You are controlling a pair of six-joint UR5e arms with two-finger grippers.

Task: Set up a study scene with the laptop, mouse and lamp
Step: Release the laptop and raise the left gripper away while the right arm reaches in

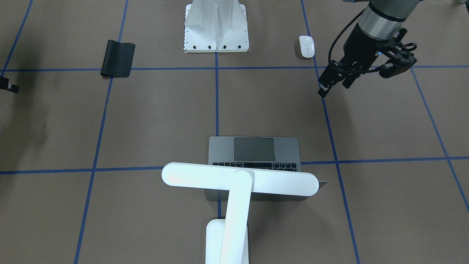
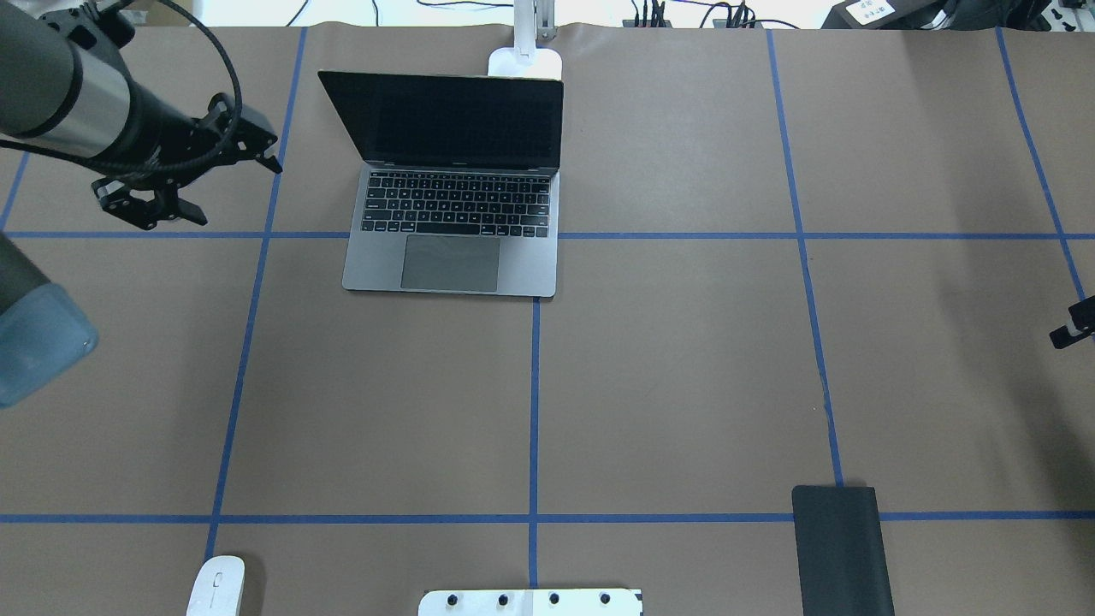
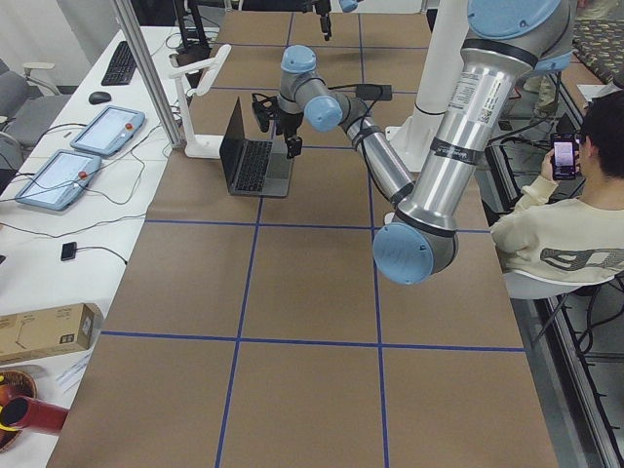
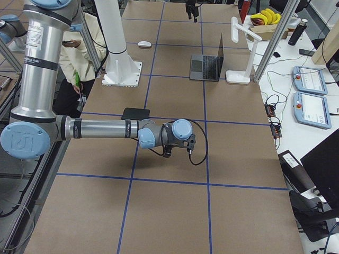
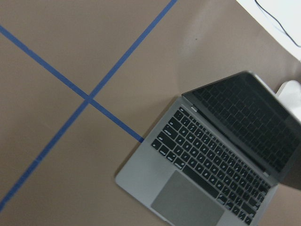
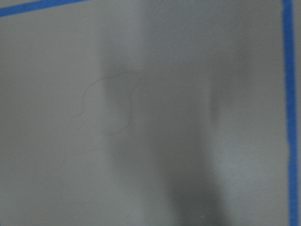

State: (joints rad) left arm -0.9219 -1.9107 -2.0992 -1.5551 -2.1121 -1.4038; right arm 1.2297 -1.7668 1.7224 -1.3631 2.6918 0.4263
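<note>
The laptop (image 2: 453, 188) stands open at the table's far middle, screen dark; it also shows in the front view (image 1: 254, 150) and the left wrist view (image 5: 211, 174). The lamp (image 1: 240, 179) stands behind the laptop, its bar head over the screen's top edge and its base (image 2: 523, 62) at the far table edge. The mouse (image 2: 216, 586) lies near the robot's base on the left side. My left gripper (image 1: 334, 88) hovers empty above the table left of the laptop, its fingers apart. My right gripper (image 2: 1074, 329) shows only as a tip at the right edge, low over bare table.
A thin black mat (image 2: 843, 547) lies at the near right. The white bolted pedestal mount (image 1: 216, 25) stands at the near middle. Blue tape lines cross the brown table (image 2: 667, 385). A seated person (image 3: 565, 234) is beside the table.
</note>
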